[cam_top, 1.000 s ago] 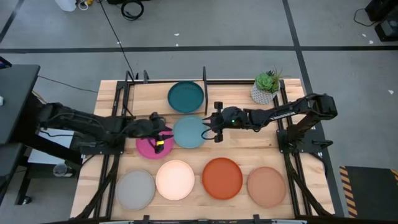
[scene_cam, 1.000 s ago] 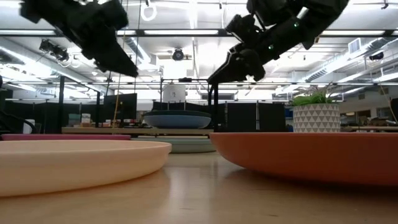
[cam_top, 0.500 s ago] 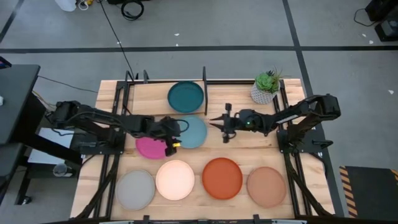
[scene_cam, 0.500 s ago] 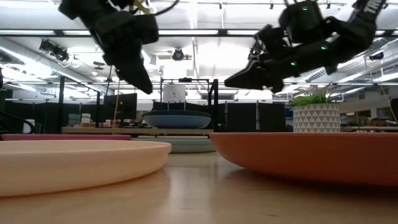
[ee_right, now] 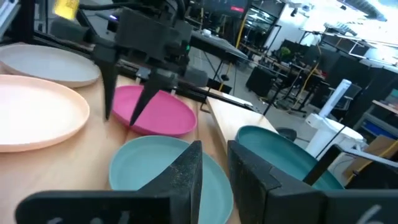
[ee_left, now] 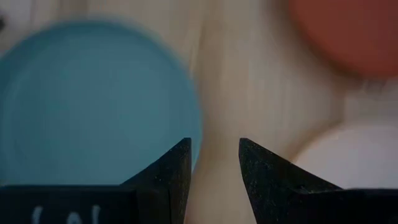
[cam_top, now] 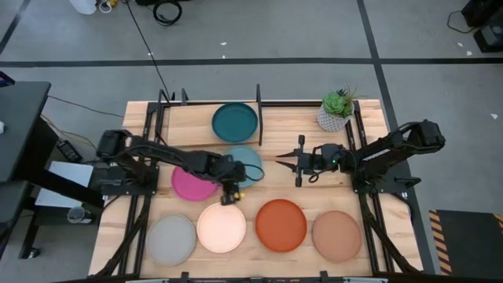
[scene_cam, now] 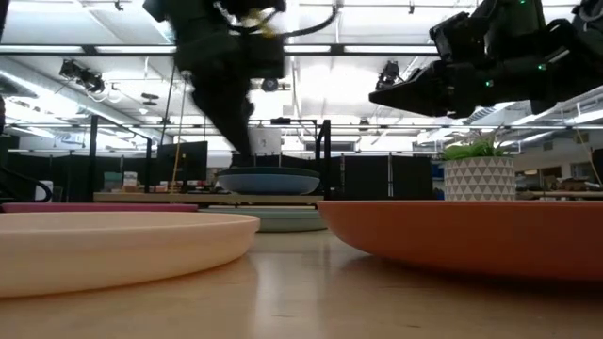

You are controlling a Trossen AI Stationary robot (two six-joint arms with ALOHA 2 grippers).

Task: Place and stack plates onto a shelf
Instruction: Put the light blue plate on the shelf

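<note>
My left gripper [cam_top: 229,192] [scene_cam: 240,141] is open and points down over the bare wood between the light blue plate [cam_top: 245,163] and the cream plate [cam_top: 222,227]. In its wrist view the fingers [ee_left: 214,152] stand beside the light blue plate's [ee_left: 93,106] near rim. My right gripper [cam_top: 280,159] [scene_cam: 377,97] is open, roughly level, to the right of that plate and clear of it. The light blue plate [ee_right: 155,171] lies flat on the table. The dark teal plate [cam_top: 235,122] [ee_right: 280,149] sits on the shelf [cam_top: 185,118]. The pink plate [cam_top: 189,185] lies left of the light blue one.
Grey [cam_top: 170,240], orange [cam_top: 280,226] and tan [cam_top: 336,235] plates lie with the cream one in a row along the near edge. A potted plant [cam_top: 336,110] stands at the far right corner. Black shelf posts [cam_top: 258,98] rise beside the dark teal plate.
My left gripper has swung from over the pink plate toward the table's right and near side, and has tipped to point down by the light blue plate's near rim. My right gripper has drawn back from that plate's right rim toward the table's right edge. The plates have stayed put.
</note>
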